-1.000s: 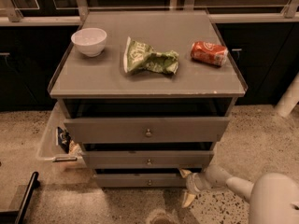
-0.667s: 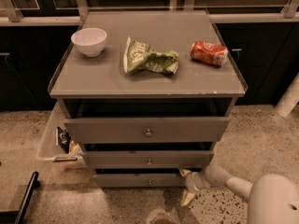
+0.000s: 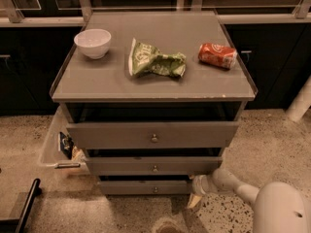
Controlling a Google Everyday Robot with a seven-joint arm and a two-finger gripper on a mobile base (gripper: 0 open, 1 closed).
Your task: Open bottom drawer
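Note:
The bottom drawer (image 3: 146, 187) is the slimmest grey front of three, lowest on the cabinet, with a small round knob (image 3: 155, 190) at its centre. It stands pulled out a little, less than the two drawers above it. My gripper (image 3: 196, 192) is at the drawer's right end, low near the floor, at the tip of the white arm (image 3: 233, 186) that reaches in from the lower right. The gripper sits right of the knob, by the drawer's right corner.
On the cabinet top lie a white bowl (image 3: 92, 42), a crumpled green chip bag (image 3: 154, 61) and a red soda can (image 3: 217, 55). The top drawer (image 3: 152, 135) and middle drawer (image 3: 154, 165) stick out. A clear bin (image 3: 59, 147) with items stands left. A white post (image 3: 301, 101) stands right.

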